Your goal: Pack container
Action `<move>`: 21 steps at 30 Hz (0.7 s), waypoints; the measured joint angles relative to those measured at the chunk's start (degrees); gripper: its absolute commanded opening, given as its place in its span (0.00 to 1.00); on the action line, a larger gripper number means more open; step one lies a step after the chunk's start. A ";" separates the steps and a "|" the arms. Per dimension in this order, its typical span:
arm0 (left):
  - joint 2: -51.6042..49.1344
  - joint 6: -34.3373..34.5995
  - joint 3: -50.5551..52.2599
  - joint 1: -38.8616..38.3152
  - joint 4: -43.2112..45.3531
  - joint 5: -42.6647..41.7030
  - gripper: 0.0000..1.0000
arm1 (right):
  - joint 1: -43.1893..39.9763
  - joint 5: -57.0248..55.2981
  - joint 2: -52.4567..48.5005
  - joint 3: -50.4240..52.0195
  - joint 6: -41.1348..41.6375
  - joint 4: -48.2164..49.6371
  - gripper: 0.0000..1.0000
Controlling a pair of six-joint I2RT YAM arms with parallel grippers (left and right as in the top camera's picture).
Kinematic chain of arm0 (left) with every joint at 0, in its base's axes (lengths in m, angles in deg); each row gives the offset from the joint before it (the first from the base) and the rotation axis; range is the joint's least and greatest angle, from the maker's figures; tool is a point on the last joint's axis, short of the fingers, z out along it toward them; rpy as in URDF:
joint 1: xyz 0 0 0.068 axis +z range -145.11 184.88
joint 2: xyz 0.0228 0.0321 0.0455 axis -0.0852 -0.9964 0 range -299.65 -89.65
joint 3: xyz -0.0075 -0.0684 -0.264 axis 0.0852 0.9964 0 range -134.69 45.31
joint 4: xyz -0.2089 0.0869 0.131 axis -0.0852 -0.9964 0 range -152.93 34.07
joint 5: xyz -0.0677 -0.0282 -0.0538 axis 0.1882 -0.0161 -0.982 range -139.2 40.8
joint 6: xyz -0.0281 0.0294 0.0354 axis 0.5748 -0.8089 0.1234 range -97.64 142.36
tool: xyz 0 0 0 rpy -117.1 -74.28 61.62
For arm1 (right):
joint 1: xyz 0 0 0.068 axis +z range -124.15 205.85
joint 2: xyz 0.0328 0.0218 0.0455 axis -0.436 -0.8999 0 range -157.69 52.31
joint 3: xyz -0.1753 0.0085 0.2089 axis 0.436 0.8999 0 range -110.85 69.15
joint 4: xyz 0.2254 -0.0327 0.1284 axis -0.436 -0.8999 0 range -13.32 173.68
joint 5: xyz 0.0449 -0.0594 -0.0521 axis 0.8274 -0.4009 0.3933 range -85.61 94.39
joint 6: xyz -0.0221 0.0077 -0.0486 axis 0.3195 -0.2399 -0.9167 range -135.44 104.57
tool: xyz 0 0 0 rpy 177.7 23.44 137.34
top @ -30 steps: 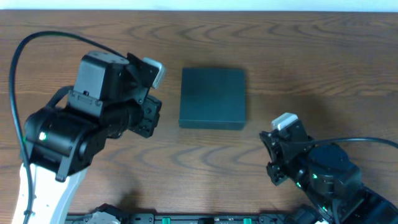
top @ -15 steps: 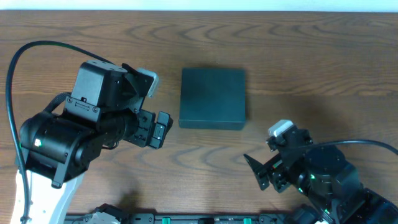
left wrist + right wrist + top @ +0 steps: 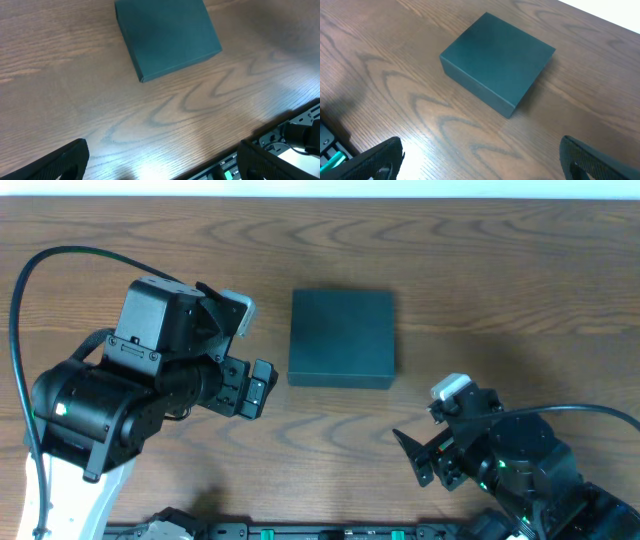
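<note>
Dark teal-grey, matte, shallow square cardboard container (image 3: 342,338) lying shut between two wide-open pairs of jaws.
The left gripper (image 3: 252,345) has its jaws spread fully and holds nothing. Just to its right, the container rests flat on the brown wood-grain surface (image 3: 500,270), outside both pairs of jaws. The right gripper (image 3: 425,412), its jaws equally wide and empty, is near the container's front right corner but not touching it.
</note>
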 measured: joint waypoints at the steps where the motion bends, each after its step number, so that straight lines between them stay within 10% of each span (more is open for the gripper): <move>1: 0.00 -0.02 0.00 0.02 0.00 0.02 0.95 | 0.00 0.00 0.00 0.00 0.00 0.00 0.99; 9: 5.79 -0.04 3.19 5.16 5.99 2.01 0.95 | 0.00 0.00 0.00 0.00 0.00 -0.02 0.99; 21: 29.20 -0.31 38.77 19.93 27.34 2.64 0.95 | 0.00 0.04 0.00 -0.22 0.00 0.00 0.99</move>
